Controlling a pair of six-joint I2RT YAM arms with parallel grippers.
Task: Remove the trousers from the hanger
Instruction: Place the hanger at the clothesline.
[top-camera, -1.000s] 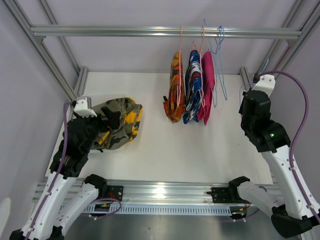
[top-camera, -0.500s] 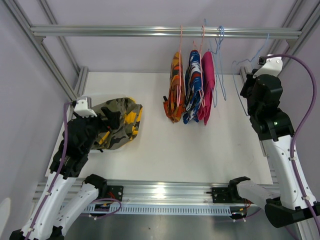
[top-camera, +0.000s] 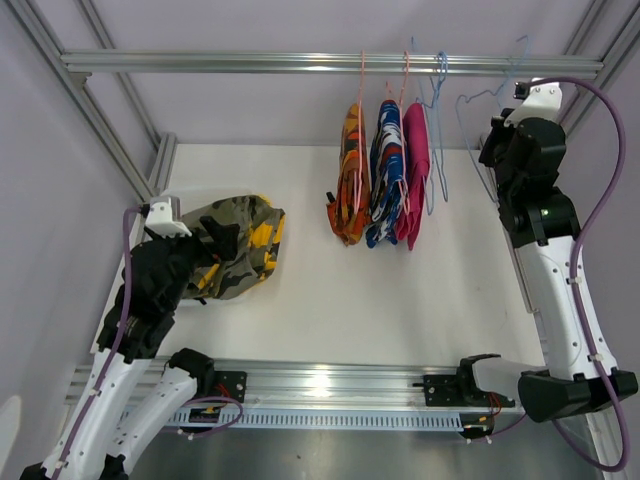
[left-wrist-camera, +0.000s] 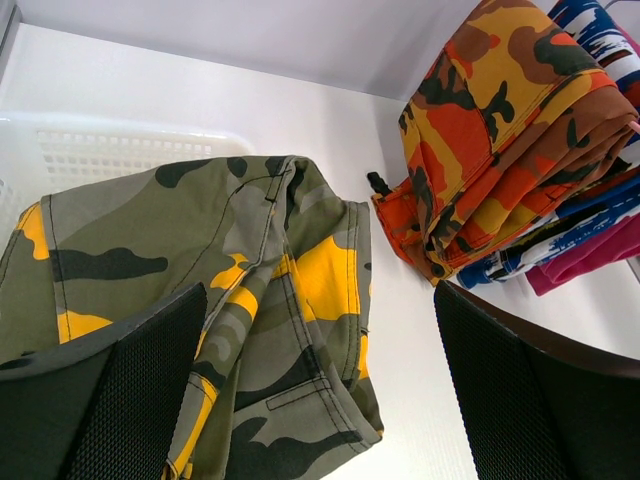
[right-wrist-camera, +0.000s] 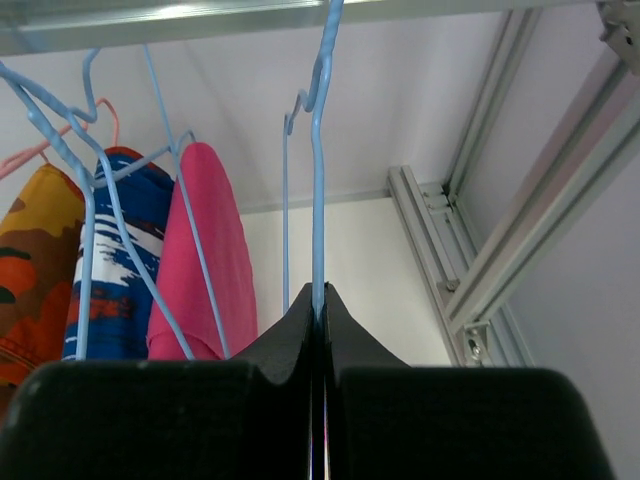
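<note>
Top external view: the right gripper (right-wrist-camera: 318, 305) is up by the rail (top-camera: 250, 63), jaws clamped on a bare blue wire hanger (right-wrist-camera: 319, 180).
The left gripper (left-wrist-camera: 320, 340), jaws apart, hovers over the camouflage trousers (top-camera: 240, 250) lying on the table (top-camera: 400, 300). The orange patterned trousers (top-camera: 352, 170), blue-red-white trousers (top-camera: 385, 165) and pink trousers (top-camera: 416, 170) hang side by side from the rail.

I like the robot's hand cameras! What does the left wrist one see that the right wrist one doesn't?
Only left wrist: camouflage trousers lying off their hanger, with a white basket behind them. Only right wrist: the right gripper shut on a bare blue hanger, under the metal rail. Both: orange trousers, blue-red-white trousers and pink trousers, all hanging.
</note>
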